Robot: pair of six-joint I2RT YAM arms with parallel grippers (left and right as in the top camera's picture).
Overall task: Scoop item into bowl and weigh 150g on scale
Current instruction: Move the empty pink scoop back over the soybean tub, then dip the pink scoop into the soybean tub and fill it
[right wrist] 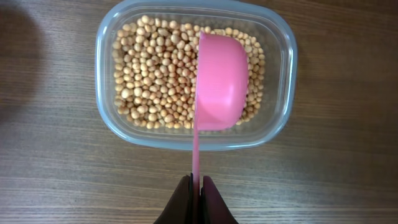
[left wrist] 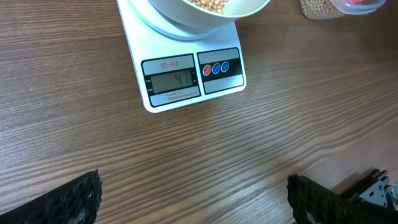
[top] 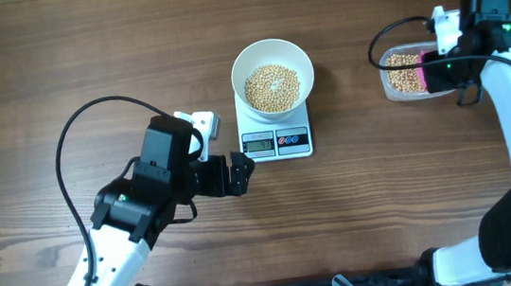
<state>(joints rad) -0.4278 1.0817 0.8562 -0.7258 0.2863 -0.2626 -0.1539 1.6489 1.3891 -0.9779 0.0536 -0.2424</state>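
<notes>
While the left gripper [top: 238, 174] hangs wide open and empty left of centre, we see the bowl [top: 302, 57] of beans [top: 273, 88] sitting on the scale [top: 276, 142] at upper centre (display digits unreadable). At upper right, the right gripper [right wrist: 197, 186] pinches the pink scoop [right wrist: 219, 84] by its handle over the bean-filled tub [right wrist: 283, 74].

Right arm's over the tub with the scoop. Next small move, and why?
Probably lower and roll the small pink plastic scoop into the tan-yellow beans in the clear plastic tub: the right tool, shut on its handle, holds it on edge above them, seemingly empty.
</notes>
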